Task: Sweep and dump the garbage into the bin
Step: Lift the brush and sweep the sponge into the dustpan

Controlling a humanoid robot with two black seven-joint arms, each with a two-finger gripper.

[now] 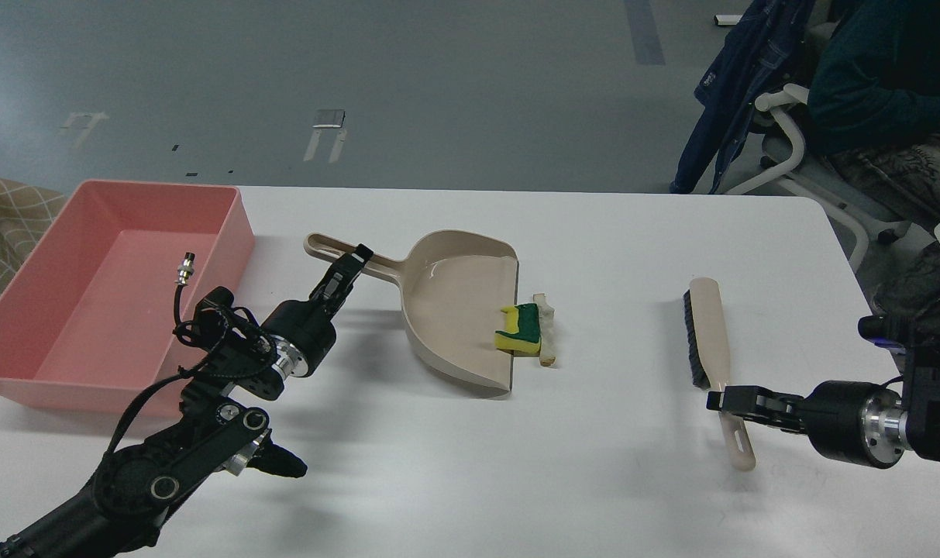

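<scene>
The garbage, a yellow sponge piece with a green layer (522, 330), lies on the lip of the beige dustpan (448, 310), and a thin off-white strip (548, 353) lies just right of it on the table. The pink bin (105, 302) stands at the far left and holds nothing. My left gripper (353, 262) is closed around the dustpan's long handle. My right gripper (719, 401) is closed on the handle of the beige black-bristled brush (707, 325), which lies to the right of the garbage.
The white table (609, 248) ends close behind the bin and at the right past the brush. A person sits on a white-framed chair (795, 147) beyond the back right corner. A cable connector (184, 269) sticks up from my left arm in front of the bin.
</scene>
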